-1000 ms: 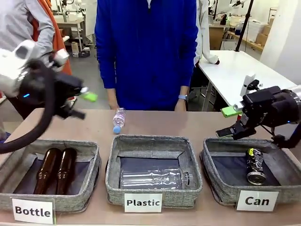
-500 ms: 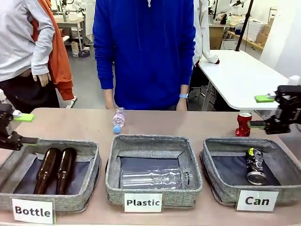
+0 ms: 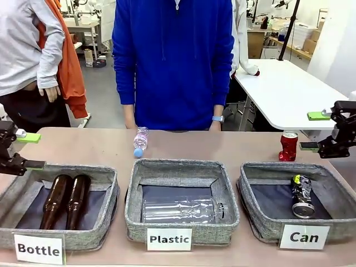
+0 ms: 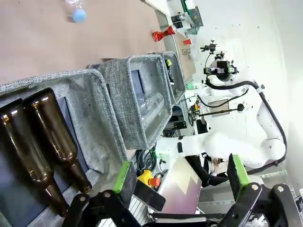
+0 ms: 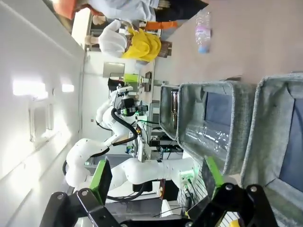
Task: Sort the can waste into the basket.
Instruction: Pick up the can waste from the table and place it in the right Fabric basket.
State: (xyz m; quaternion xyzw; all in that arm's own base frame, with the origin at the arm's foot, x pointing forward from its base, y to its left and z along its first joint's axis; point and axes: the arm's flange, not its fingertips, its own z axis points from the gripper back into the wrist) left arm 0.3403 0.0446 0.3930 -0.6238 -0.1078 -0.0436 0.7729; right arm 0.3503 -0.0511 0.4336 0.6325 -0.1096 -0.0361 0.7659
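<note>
At the near edge of the surface [image 3: 100,147], three baskets are set in a row. In the Can basket [image 3: 260,225], at the robot's right, the black can [image 3: 302,196] is found lying on its side on the dark lining; this part of the task is judged complete. The Plastic basket [image 3: 133,214], in the middle, is occupied by a clear bottle [image 3: 183,211], and the Bottle basket [image 3: 108,211], at the left, by two brown bottles [image 3: 78,197]; neither is concerned by the task. Just behind the far rim of the Can basket, the red can [image 3: 288,147] is seen standing upright on the surface, outside the basket; it is judged to be the one item left to sort, so the task is estimated as half done. The right jaws are held wide and empty at the right edge of the surface, level with the red can and just beside it; no contact can be made out. The left jaws are likewise wide and empty, above the far left corner of the Bottle basket, well apart from both cans. Farther off, a small plastic bottle [image 3: 140,141] is seen lying on the surface in front of a person [image 3: 172,61] in blue at the far side.
</note>
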